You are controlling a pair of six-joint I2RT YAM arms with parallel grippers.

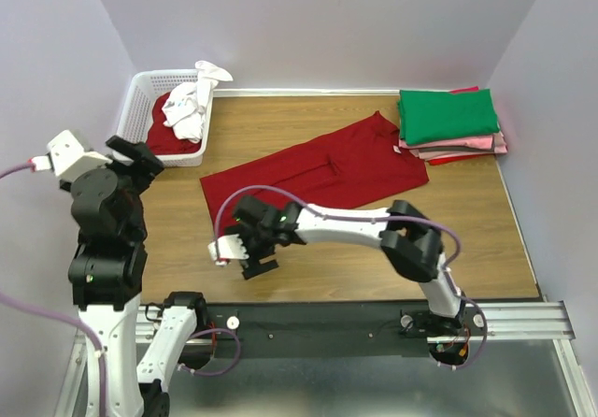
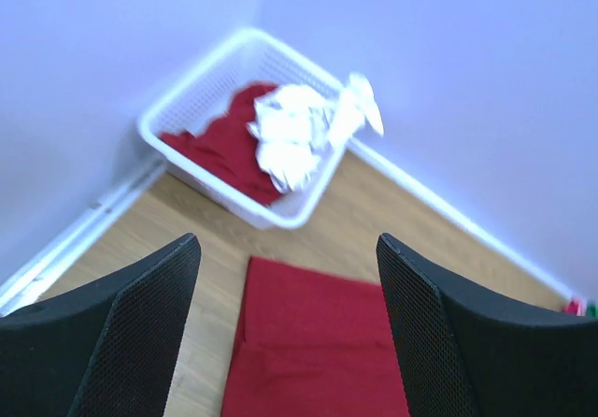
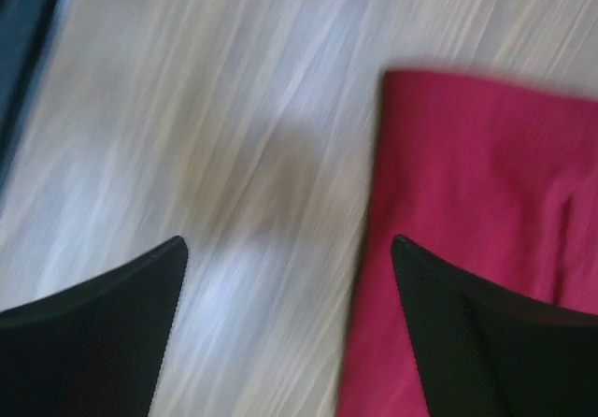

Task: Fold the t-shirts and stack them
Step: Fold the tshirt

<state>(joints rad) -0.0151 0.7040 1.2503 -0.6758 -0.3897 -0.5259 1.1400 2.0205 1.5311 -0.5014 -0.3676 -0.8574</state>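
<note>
A dark red t-shirt (image 1: 318, 172) lies folded lengthwise into a long strip across the middle of the wooden table; it also shows in the left wrist view (image 2: 318, 342) and the right wrist view (image 3: 486, 230). My right gripper (image 1: 254, 249) is open and empty, low over the shirt's near left corner. My left gripper (image 1: 138, 155) is open and empty, held high at the left, apart from the shirt. Folded green (image 1: 447, 113), pink and red shirts are stacked at the far right. A white shirt (image 1: 190, 107) and a red one (image 2: 220, 146) lie in the basket.
A white lattice basket (image 1: 133, 107) stands in the far left corner, against the walls. The stack (image 1: 453, 141) fills the far right corner. Bare wood (image 1: 355, 249) lies near the front edge, with a black rail (image 1: 318, 328) below it.
</note>
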